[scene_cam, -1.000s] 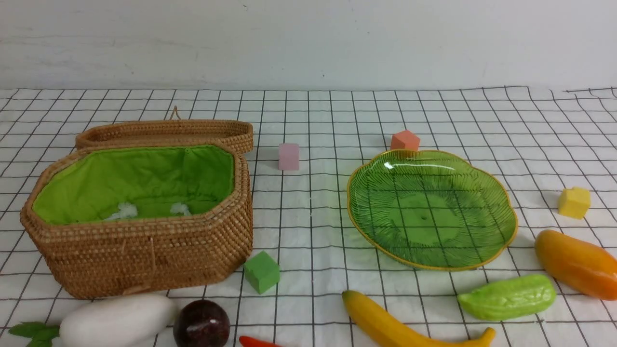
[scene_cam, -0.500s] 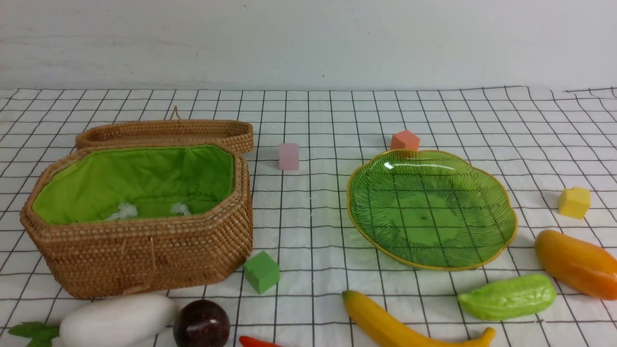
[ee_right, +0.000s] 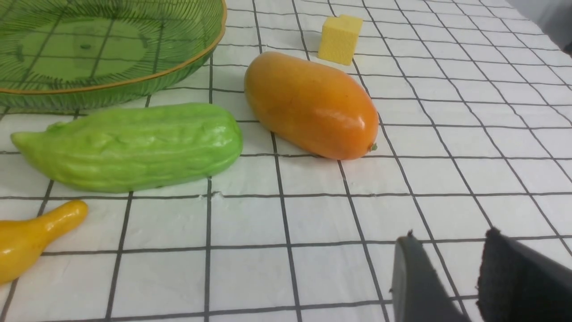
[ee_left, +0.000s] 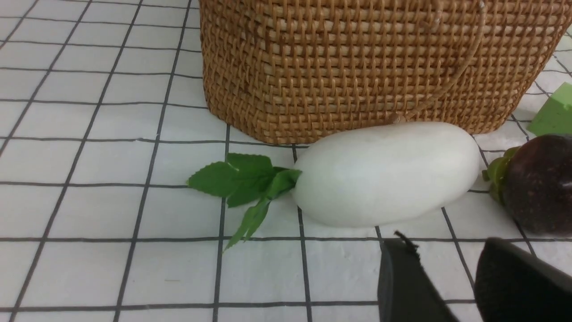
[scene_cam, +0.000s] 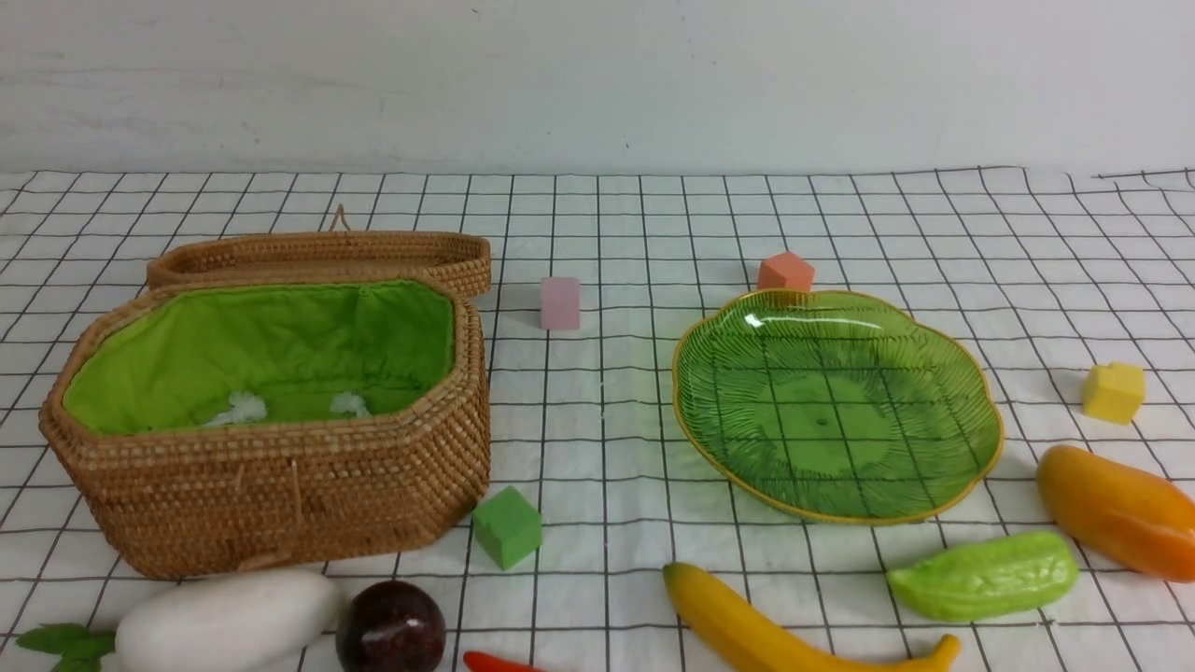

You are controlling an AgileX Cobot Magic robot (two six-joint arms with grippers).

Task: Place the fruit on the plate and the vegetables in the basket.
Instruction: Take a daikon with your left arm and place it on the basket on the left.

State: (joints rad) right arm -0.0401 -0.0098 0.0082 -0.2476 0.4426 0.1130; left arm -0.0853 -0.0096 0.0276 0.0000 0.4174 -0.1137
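Front view: wicker basket (scene_cam: pixel 280 485) on the left with its lid back, green glass plate (scene_cam: pixel 840 411) on the right.
Fruit: banana (scene_cam: pixel 747 625), mango (scene_cam: pixel 1111 509) and maroon fruit (scene_cam: pixel 390 627) lie on the checked cloth (scene_cam: pixel 597 448), off the plate.
Vegetables: white radish (scene_cam: pixel 224 621) just before the basket, touching or not I cannot tell; bumpy gourd (scene_cam: pixel 980 576) near the plate; chili (scene_cam: pixel 495 663) at the near edge.
Left gripper (ee_left: pixel 447 250): fingers narrowly parted, holding nothing, near the radish.
Right gripper (ee_right: pixel 451 243): narrowly parted, holding nothing, near the mango.

Gridded tablecloth (scene_cam: pixel 597 233), basket (scene_cam: pixel 280 504), plate (scene_cam: pixel 840 411), banana (scene_cam: pixel 747 630), mango (scene_cam: pixel 1116 511), gourd (scene_cam: pixel 985 576), green cube (scene_cam: pixel 507 527)
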